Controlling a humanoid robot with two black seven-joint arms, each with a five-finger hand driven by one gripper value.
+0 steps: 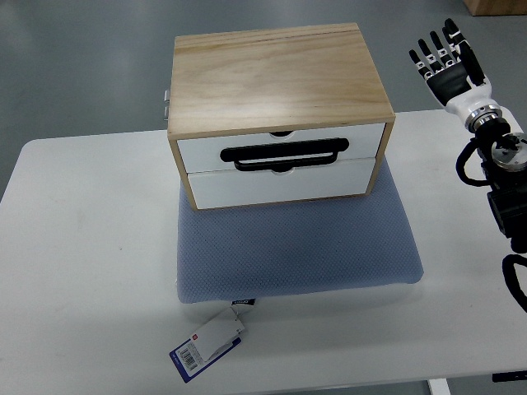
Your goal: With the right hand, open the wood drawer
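Note:
A light wooden drawer box stands on a blue-grey pad in the middle of the white table. Its front holds two white drawers, both pushed in. The upper drawer carries a black bar handle; the lower drawer sits just beneath. My right hand is raised to the right of the box, beyond the table's far edge, with its fingers spread and holding nothing. It is well apart from the handle.
A label tag with a barcode hangs off the pad's front edge. The right arm's black forearm and cables run along the table's right side. Grey floor lies beyond the table.

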